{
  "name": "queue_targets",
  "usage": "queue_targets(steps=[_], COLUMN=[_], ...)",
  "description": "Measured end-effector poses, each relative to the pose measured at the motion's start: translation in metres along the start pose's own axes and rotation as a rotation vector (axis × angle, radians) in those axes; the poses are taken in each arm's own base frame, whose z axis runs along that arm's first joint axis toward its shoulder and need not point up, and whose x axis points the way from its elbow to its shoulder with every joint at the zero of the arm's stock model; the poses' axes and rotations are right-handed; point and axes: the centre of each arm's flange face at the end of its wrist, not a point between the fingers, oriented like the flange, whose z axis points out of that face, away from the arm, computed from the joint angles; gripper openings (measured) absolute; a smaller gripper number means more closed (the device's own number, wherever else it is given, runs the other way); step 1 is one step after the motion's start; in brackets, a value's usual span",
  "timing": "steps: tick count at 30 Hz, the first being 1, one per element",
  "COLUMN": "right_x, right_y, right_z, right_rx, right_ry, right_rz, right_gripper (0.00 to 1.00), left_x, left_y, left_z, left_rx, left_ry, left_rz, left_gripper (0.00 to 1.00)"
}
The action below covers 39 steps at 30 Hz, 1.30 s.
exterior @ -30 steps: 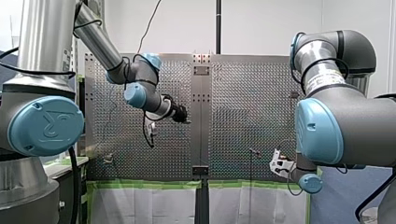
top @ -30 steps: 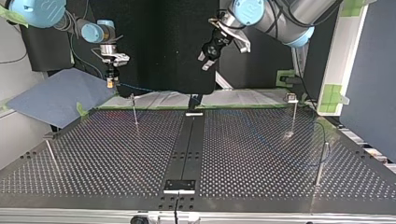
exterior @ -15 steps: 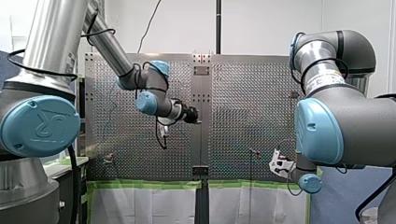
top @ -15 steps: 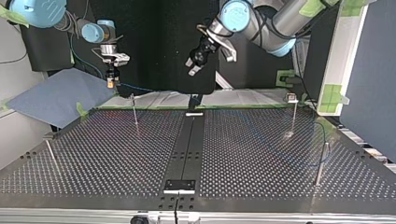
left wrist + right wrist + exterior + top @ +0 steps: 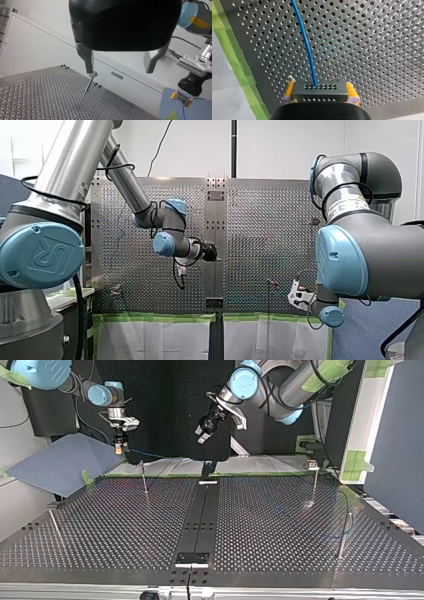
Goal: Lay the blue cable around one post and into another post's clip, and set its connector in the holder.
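one grip: your right pincer (image 5: 321,92) clamps the blue cable (image 5: 305,45) at its connector (image 5: 319,96). your left pincer (image 5: 120,70) gapes wide, empty.

The only readable mark is "UR" on my left arm's blue cap (image 5: 41,255).

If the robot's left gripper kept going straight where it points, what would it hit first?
Probably nothing soon: between my left gripper's open fingers the way looks free, out past the table. The thin post stands nearest one finger; depth is unclear.
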Motion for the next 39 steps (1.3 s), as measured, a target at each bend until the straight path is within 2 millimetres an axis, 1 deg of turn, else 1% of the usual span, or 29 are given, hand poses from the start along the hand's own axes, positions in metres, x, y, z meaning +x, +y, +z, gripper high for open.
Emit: queue_targets(steps=[13, 20, 23, 27, 33, 39], right_x=[0.0, 0.0, 0.0, 0.0, -0.001, -0.001], right_y=[-0.001, -0.003, -0.003, -0.003, -0.003, -0.004], right_z=[0.0, 0.002, 0.002, 0.003, 0.002, 0.002], right_rx=[0.002, 0.006, 0.007, 0.007, 0.006, 0.006], right_ry=[0.0, 0.002, 0.001, 0.001, -0.005, -0.008], right_rz=[0.0, -0.004, -0.005, -0.005, -0.008, -0.014], right_gripper=[0.0, 0.0, 0.0, 0.0, 0.0, 0.0], left_x=[0.034, 0.032, 0.035, 0.041, 0.052, 0.07], left_y=[0.025, 0.026, 0.026, 0.024, 0.022, 0.031], left_z=[0.018, 0.025, 0.027, 0.039, 0.055, 0.062], left_rx=[-0.009, 0.006, 0.003, 0.018, 0.032, 0.007], left_ry=[-0.017, -0.07, -0.089, -0.113, -0.144, -0.165], left_rz=[-0.002, 0.02, 0.031, 0.048, 0.058, 0.069], left_gripper=[0.99, 0.99, 0.99, 0.99, 0.99, 0.99])
